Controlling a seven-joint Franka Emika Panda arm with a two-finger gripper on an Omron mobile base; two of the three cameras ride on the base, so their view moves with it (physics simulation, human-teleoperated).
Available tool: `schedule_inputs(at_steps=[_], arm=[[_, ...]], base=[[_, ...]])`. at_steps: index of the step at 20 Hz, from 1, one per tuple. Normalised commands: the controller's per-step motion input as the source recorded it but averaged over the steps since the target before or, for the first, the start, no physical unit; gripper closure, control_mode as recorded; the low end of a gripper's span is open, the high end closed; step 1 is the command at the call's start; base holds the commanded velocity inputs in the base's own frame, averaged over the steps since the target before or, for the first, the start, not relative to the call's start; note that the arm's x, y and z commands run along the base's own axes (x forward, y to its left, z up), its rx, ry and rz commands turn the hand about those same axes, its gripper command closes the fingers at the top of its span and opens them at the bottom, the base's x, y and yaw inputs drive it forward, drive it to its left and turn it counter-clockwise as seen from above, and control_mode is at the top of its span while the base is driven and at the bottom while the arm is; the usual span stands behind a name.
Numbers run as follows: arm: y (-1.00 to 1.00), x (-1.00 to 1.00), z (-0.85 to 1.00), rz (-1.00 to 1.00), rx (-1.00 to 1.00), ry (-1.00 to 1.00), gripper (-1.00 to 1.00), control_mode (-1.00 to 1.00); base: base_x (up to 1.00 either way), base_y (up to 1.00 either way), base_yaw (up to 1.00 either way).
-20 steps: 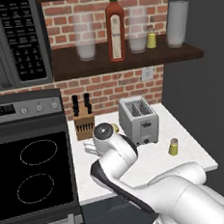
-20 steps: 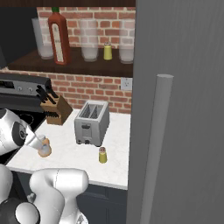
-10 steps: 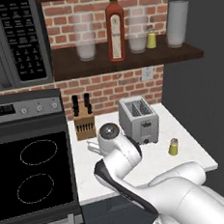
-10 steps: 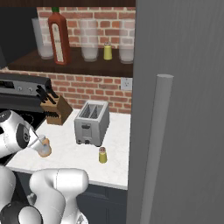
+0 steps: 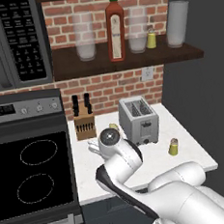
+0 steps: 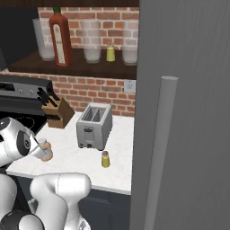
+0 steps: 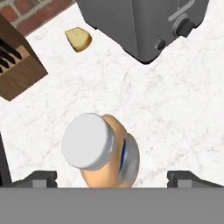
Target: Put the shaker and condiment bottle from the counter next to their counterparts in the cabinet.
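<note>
Glossy white rounded arm [image 5: 180, 194] segments, dark joints, grey disc cap.

No text is legible: the microwave keypad [image 5: 20, 33], the white label on the tall red sauce bottle [image 5: 116, 31], the stove display [image 5: 2, 110] and the condiment bottle's label band [image 7: 127, 153] show only unreadable marks.

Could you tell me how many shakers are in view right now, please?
2: the olive-yellow shaker stands on the counter right of the toaster; the bright yellow shaker stands on the cabinet shelf.
</note>
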Motion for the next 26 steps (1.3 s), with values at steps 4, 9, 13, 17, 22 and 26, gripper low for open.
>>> schedule_inputs(at_steps=[4,9,13,17,22,26], arm=[[0.00,0.06,-0.07,-0.05,0.00,-0.03,-1.00,-1.00],[0.00,0.07,-0.08,-0.06,0.00,-0.02,-1.00,-1.00],[0.00,0.06,-0.11,-0.05,0.00,-0.01,1.00,-1.00],[0.01,0.15,-0.11,-0.03,0.00,0.00,1.00,-1.00],[0.08,0.06,-0.01,-0.01,-0.02,0.05,1.00,-1.00],[0.03,0.12,-0.01,-0.02,-0.01,0.00,1.00,-1.00]], base=[[0.00,0.00,0.00],[0.00,0.00,0.00],[0.00,0.00,0.00],[0.00,0.00,0.00],[0.00,0.00,0.00],[0.00,0.00,0.00]])
